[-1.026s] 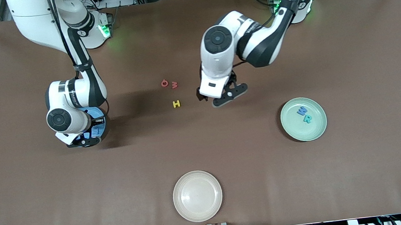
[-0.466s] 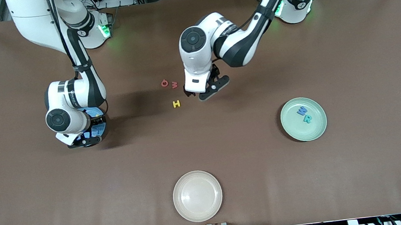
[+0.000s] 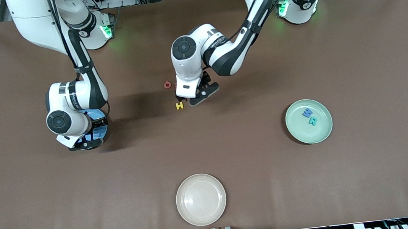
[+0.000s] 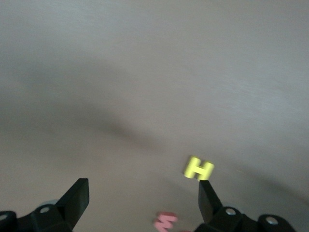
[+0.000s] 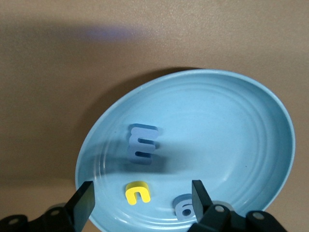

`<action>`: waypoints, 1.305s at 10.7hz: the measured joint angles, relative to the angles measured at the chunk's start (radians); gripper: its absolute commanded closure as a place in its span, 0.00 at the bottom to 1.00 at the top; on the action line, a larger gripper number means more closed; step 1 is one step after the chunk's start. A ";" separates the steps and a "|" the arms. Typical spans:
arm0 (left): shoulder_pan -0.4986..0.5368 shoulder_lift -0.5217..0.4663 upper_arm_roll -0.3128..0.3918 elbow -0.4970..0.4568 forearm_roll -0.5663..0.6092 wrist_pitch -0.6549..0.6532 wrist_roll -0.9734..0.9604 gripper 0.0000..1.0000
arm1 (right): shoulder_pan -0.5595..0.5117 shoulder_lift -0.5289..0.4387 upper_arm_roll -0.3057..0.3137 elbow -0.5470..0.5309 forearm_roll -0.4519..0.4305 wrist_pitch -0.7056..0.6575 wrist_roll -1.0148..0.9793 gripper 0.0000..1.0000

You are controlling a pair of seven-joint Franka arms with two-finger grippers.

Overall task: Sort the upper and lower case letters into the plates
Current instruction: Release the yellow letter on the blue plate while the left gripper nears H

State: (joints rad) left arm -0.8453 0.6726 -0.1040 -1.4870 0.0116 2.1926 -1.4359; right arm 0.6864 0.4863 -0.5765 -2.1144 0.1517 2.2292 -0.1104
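With the right gripper (image 5: 140, 205) spread wide over the blue plate (image 5: 251, 121) near the table's (image 3: 354, 55) right-arm end, its three letters delivered, the left gripper (image 3: 196, 97), jaws wide and empty, had swung from mid-table to the yellow H (image 3: 179, 105), which it needed to straddle and pinch next.

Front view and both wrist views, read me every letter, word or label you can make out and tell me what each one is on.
"H": yellow letter on the table, by the left hand.
"W": blue letter in the green plate.
"R": teal letter in the same plate.
"m": blue letter in the blue plate.
"u": yellow letter, same plate.
"g": blue letter, same plate.
Print on both arms: too small to read.
Red letter: unclear.
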 measured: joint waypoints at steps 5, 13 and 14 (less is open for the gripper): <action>-0.028 0.029 0.000 0.002 0.002 0.064 0.201 0.00 | 0.000 0.002 0.000 0.000 0.000 0.001 0.000 0.10; -0.033 0.074 0.000 0.011 0.002 0.075 0.311 0.00 | 0.000 0.003 0.000 0.000 0.000 0.002 -0.001 0.10; -0.033 0.074 0.000 0.013 0.002 0.075 0.311 0.00 | 0.000 0.003 0.000 0.000 0.000 0.002 -0.001 0.10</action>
State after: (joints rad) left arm -0.8784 0.7468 -0.1040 -1.4743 0.0136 2.2680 -1.1247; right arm 0.6862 0.4889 -0.5764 -2.1149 0.1517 2.2308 -0.1110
